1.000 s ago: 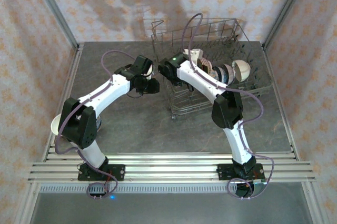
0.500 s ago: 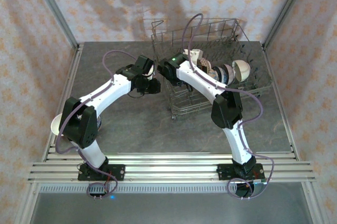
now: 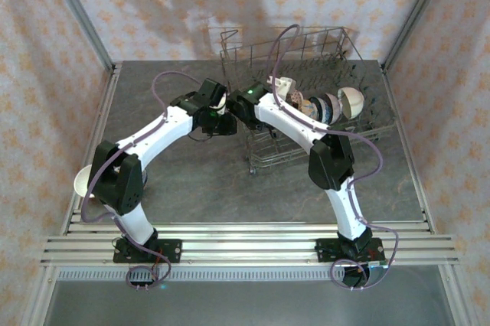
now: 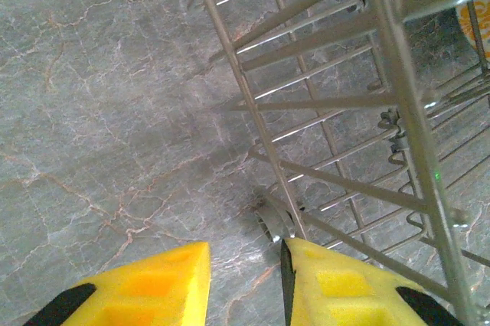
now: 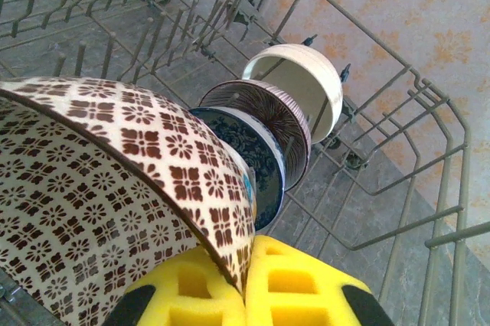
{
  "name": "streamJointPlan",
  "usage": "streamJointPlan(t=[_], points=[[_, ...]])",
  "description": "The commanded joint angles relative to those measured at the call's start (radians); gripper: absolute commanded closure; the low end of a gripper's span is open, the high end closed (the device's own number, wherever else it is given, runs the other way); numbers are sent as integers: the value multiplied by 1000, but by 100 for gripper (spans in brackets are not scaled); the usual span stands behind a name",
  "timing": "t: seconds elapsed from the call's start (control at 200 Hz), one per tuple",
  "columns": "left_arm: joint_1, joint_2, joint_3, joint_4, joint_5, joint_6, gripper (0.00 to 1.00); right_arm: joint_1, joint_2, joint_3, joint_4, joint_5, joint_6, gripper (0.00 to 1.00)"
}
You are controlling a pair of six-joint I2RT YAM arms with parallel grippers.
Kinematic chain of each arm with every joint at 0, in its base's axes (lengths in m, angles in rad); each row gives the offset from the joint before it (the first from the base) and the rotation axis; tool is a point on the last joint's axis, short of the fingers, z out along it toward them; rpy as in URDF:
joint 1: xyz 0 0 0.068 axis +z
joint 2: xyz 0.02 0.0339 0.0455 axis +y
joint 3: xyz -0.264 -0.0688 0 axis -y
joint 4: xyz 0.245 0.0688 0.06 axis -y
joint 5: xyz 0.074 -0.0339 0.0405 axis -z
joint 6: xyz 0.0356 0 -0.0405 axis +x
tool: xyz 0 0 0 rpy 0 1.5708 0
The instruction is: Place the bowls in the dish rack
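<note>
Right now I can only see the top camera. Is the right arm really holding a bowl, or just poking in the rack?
Observer: Holding one. In the right wrist view the right jaws are shut on the rim of a brown flower-patterned bowl.
Operator: What's past it?
Observer: Four bowls standing on edge in a row: a mostly hidden yellowish bowl, a blue bowl, a striped bowl, then a cream bowl.
Operator: And the left jaws?
Observer: Open, nothing between them, above the table beside the dish rack wires.
</note>
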Motion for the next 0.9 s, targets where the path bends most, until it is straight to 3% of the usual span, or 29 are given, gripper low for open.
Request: streamJointPlan(t=[0.0,0.601,0.821,0.896], points=[[-3,18,38,-45,18,21,69,-16,18,-79,-232,67,87,100],[52,-105,154,-69,-90,107,68,-29,-81,165,-230,155,-65,100],[56,-157,200,11,-93,241,66,-97,-85,279,-216,115,-208,100],[56,-163,209,70,-55,282,64,-119,-110,274,-134,84,-314,100]])
